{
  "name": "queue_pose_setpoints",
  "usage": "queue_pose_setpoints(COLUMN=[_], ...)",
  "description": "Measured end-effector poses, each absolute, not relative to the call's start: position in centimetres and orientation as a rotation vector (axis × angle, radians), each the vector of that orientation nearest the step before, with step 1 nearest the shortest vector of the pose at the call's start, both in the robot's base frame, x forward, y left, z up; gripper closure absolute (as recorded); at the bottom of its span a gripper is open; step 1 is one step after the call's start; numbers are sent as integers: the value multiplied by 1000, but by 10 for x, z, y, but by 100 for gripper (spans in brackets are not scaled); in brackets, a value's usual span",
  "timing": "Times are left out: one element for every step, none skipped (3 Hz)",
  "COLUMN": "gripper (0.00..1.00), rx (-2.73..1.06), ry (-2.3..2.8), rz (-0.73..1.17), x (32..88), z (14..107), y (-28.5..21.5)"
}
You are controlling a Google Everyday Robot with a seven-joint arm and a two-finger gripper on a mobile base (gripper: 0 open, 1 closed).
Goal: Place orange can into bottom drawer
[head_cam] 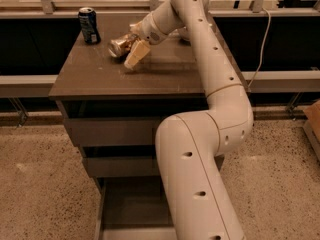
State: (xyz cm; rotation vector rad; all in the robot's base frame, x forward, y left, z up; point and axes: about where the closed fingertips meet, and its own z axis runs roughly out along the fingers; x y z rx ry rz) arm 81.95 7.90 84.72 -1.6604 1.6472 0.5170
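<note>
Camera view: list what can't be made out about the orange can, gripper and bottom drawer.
Orange can: right side hidden behind the gripper, which sits beside it on the cabinet top; grasp unclear.
Bottom drawer: right part hidden by the arm, front cut by the picture's lower edge.

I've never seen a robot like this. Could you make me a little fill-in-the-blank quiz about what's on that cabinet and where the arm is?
1. The orange can lies on its ____ on the cabinet top.
2. The dark blue can stands ____ near a far corner of that top.
3. The gripper is down at the ____ can.
4. The bottom drawer is pulled ____.

Missing words: side; upright; orange; open
</note>
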Motion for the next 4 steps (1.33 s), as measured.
queue_pose_setpoints(gripper=[40, 64, 93, 74], rx=[-1689, -1694, -1668, -1621], ry=[1633, 1620, 1610, 1567], rz=[552, 585, 628, 659], x=[815, 812, 810, 810], z=[837, 833, 834, 850], y=[92, 98, 96, 90])
